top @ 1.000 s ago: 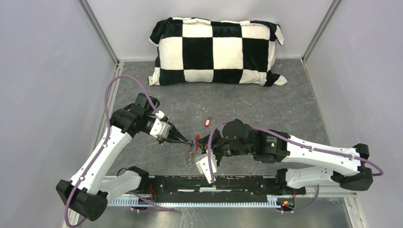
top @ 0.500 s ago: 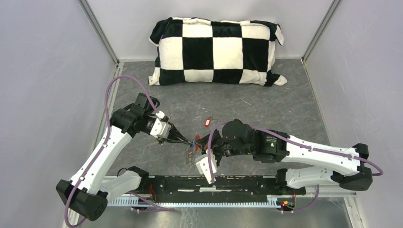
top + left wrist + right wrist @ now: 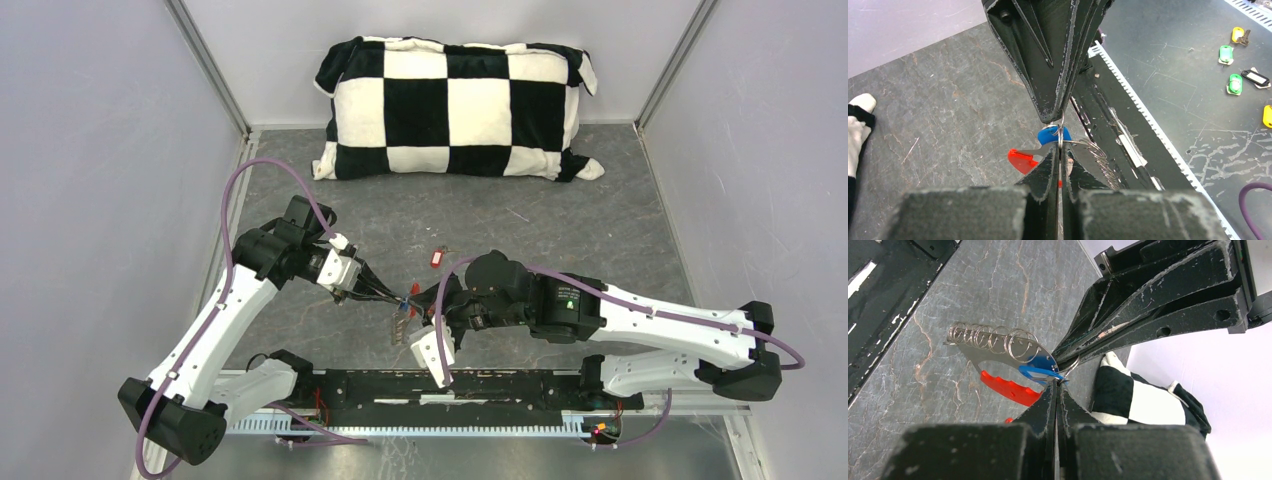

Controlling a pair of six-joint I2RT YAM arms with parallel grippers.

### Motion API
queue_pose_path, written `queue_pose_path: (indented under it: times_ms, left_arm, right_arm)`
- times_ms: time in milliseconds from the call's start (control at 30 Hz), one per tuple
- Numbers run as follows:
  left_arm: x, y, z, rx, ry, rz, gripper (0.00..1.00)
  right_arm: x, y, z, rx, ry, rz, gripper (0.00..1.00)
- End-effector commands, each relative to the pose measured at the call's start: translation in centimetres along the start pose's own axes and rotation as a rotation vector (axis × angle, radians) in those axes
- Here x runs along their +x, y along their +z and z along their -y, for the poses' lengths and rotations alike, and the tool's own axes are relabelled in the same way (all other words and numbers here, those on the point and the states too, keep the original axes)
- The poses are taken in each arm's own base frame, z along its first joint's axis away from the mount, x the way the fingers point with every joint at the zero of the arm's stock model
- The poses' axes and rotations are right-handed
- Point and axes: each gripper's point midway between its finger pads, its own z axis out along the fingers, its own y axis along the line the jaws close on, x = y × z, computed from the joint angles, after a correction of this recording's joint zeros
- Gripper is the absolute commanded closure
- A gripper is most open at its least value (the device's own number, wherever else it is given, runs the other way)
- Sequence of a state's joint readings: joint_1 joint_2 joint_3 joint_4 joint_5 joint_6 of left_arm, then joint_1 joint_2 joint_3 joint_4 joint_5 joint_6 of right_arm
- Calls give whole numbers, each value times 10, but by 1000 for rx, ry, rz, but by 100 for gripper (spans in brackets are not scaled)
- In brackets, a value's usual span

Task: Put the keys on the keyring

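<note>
left wrist view: keyring (image 3: 1061, 134) mostly hidden between left fingers (image 3: 1044, 175) | red tag (image 3: 1020, 159) part-covered by same fingers | yellow tag (image 3: 1267, 116) cut by right edge | purple cable (image 3: 1255, 197) cut at corner | top view: keys (image 3: 403, 322) too small to count | right wrist view: pillow (image 3: 1143, 400) part-hidden, blurred

You see the right gripper (image 3: 1055, 390) pinched closed on the thin wire keyring (image 3: 1074, 368), tip to tip with the left gripper (image 3: 1068, 356), which is closed too. Left of them jut the keys (image 3: 979, 356), a blue tag (image 3: 1040, 371), a red tag (image 3: 1008, 389) and wire coils (image 3: 993, 339) over the grey table (image 3: 948, 300). A checkered pillow (image 3: 1133, 400) sits at the right.
</note>
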State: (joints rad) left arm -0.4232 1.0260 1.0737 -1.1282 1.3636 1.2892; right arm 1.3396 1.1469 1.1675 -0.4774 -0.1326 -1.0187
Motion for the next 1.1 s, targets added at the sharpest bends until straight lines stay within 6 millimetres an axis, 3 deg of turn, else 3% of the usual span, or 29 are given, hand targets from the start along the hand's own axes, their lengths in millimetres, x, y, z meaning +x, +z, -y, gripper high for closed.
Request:
queue_pose_path:
  times_ms: [0,1067]
  left_arm:
    - [-5,1,0,6,10,23,98]
    - [2,4,5,17,64,9,98]
  right_arm:
    - [-15,-1,20,53,-22,55,100]
    - [-18,13,43,101,-24,57,100]
